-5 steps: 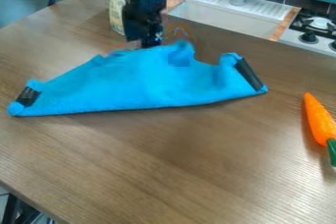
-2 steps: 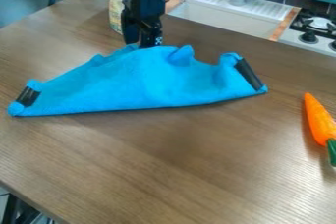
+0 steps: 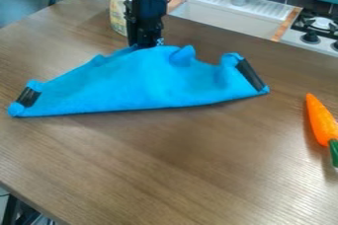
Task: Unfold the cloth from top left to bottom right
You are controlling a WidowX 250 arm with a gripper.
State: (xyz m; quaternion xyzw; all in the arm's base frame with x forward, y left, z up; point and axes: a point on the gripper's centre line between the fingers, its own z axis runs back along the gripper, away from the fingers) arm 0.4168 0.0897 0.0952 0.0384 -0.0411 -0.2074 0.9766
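A folded blue cloth [image 3: 142, 83] is stretched left to right near the far edge of the tabletop [image 3: 178, 169]. Its top fold lies near the gripper [image 3: 147, 46], fingers closing, with most fabric spread nearer the viewer.

The cloth [image 3: 145, 83] lies on the table [image 3: 165, 165], left of the carrot [image 3: 320, 120], before the sink [image 3: 224, 18].
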